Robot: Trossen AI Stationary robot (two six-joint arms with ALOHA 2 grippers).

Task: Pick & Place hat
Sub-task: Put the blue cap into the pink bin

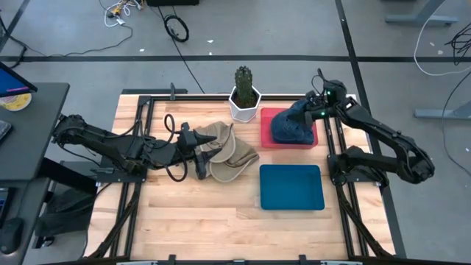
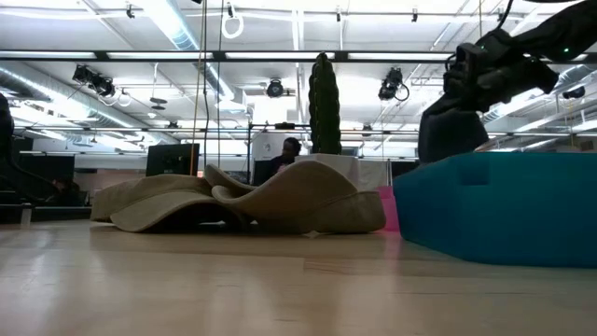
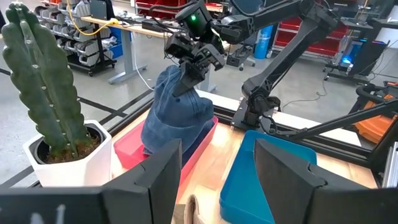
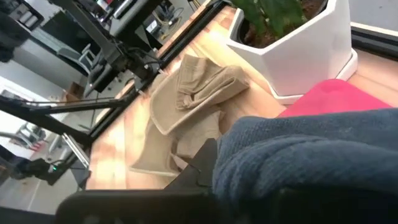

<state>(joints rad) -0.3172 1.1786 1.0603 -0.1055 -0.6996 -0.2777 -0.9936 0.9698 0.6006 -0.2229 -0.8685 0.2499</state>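
A blue denim hat [image 1: 288, 126] stands bunched up on the red tray [image 1: 266, 132]; the left wrist view shows the hat [image 3: 177, 115] and the tray [image 3: 127, 149] too. My right gripper [image 1: 313, 109] is above the tray's far right part, shut on the hat's top. A tan hat [image 1: 229, 151] lies flat on the table's middle, with its brim on the wood [image 2: 252, 201]. My left gripper [image 1: 199, 153] is open above the tan hat's left edge, and a bit of tan hat [image 3: 190, 208] shows between its fingers. My right gripper [image 3: 196, 59] pinches the blue hat's top end [image 3: 180, 78] between its two fingers. It comes from above, slanting in from the table's right. The hat hangs below the fingers, with its lower part [image 3: 171, 140] resting in the red tray. My left gripper: it does not touch the tan hat.
A cactus in a white pot [image 1: 245, 97] stands at the far edge, between the tan hat and the red tray. A blue tray [image 1: 291, 187] lies just nearer than the red one. Bare wood lies along the table's near side [image 1: 191, 221].
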